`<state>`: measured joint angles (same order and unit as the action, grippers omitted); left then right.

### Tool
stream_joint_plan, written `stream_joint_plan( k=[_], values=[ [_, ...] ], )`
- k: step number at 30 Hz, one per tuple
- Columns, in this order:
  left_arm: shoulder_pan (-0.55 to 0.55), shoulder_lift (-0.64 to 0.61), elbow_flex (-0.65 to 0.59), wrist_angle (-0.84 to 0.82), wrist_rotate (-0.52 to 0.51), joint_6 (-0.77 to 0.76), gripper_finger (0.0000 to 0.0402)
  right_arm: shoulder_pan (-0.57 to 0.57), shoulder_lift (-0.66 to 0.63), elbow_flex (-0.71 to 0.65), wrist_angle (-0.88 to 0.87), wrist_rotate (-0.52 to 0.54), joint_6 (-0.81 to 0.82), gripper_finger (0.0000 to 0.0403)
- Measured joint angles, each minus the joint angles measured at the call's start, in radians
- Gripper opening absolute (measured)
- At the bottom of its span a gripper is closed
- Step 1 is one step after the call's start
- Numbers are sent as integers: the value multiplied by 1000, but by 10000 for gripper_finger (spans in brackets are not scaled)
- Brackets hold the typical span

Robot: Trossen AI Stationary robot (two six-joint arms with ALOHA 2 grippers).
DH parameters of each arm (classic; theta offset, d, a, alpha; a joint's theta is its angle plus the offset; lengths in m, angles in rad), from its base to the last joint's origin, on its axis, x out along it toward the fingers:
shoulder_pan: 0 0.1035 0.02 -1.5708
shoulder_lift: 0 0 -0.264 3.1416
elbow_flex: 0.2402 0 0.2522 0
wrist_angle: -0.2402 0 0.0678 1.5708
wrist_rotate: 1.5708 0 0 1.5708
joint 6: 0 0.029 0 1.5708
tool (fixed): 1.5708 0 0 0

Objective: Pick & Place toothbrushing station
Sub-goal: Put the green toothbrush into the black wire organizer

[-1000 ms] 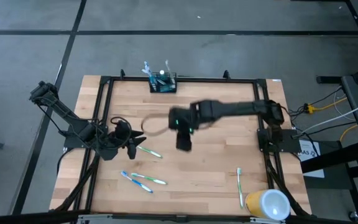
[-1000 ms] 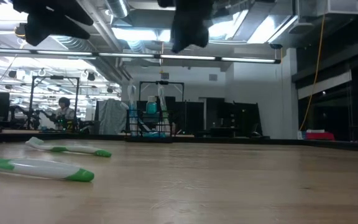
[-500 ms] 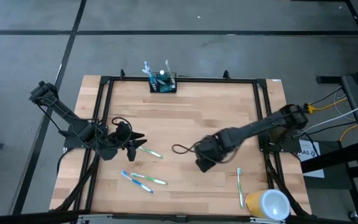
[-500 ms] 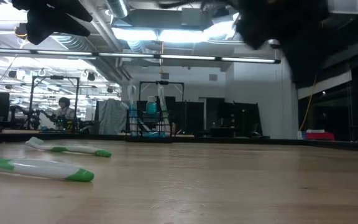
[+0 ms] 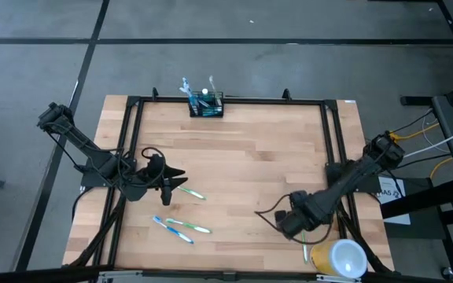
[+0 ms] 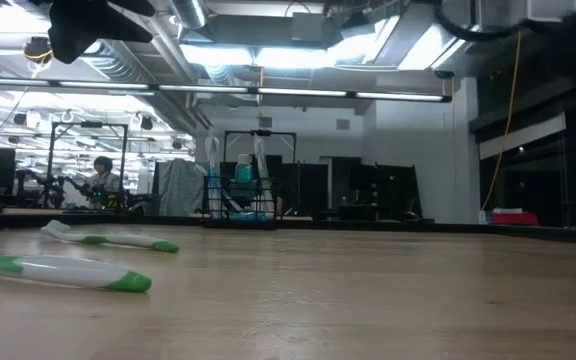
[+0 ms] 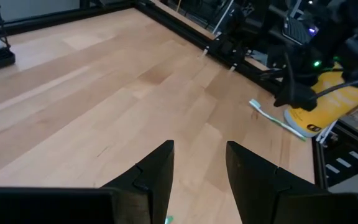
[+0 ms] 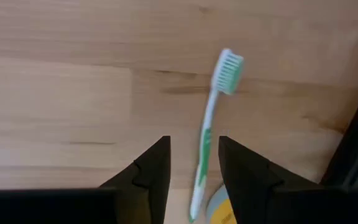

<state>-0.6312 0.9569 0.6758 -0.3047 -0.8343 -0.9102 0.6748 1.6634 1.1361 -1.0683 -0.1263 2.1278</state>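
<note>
Down at table level, two toothbrushes lie on the wooden table [image 6: 368, 300] at the left: the nearer one [image 6: 58, 271] white with green ends, the farther one [image 6: 113, 239] just behind it. Far across the table stands the toothbrushing station [image 6: 243, 195], brushes upright inside. A dark arm [image 6: 93, 25] hangs overhead at upper left. A person [image 6: 101, 180] sits way back in the room.
</note>
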Motion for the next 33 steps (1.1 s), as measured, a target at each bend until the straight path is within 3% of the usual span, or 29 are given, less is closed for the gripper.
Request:
stream_joint_plan(
  k=[8,23,28,33],
  values=[
    [0,0,0,13,31,-1,141,25,0,-125,108,3,34,168],
    [0,0,0,76,44,-10,141,56,-5,-290,318,36,90,165],
    [0,0,0,98,44,-10,141,57,-4,-292,328,69,82,127],
    [0,0,0,100,44,-11,141,57,-3,-292,348,112,56,34]
  ],
)
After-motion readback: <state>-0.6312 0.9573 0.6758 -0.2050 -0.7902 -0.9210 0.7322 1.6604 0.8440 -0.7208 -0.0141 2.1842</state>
